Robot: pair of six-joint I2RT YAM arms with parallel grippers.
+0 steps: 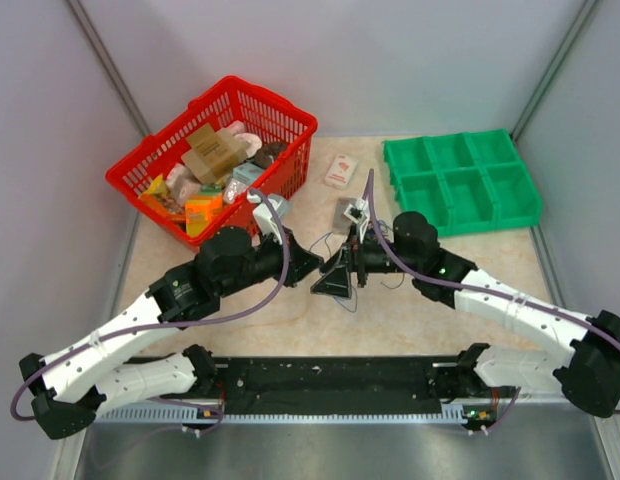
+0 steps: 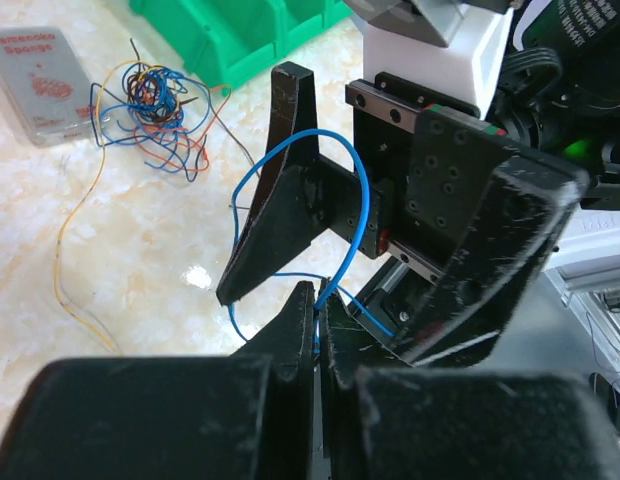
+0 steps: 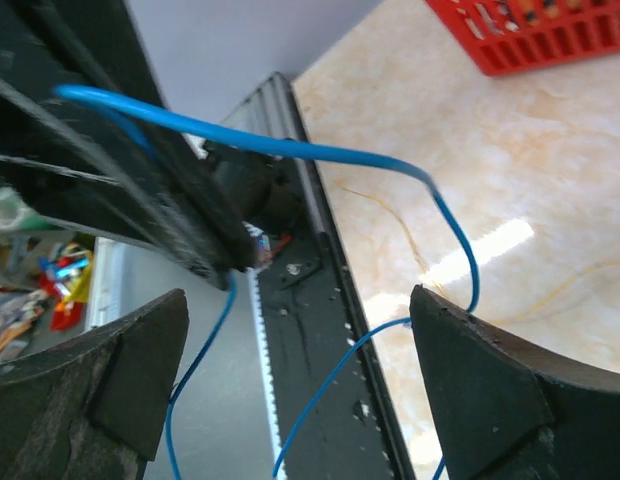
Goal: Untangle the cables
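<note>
Bright, even light falls from overhead, and shadows are soft and faint. A white glare patch sits on the table (image 2: 198, 277) at nine o'clock in the left wrist view. The fingers (image 3: 90, 400) at six o'clock look dark in both wrist views.

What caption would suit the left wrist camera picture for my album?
Left jaws pinch a blue wire that arches past the open right jaws; the tangle lies beyond.

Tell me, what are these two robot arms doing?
They are untangling thin wires. The left arm pinches one blue wire in its shut jaws. The right arm holds its jaws wide open around that wire's loop, gripping nothing. The rest of the tangle lies on the table beyond them.
</note>
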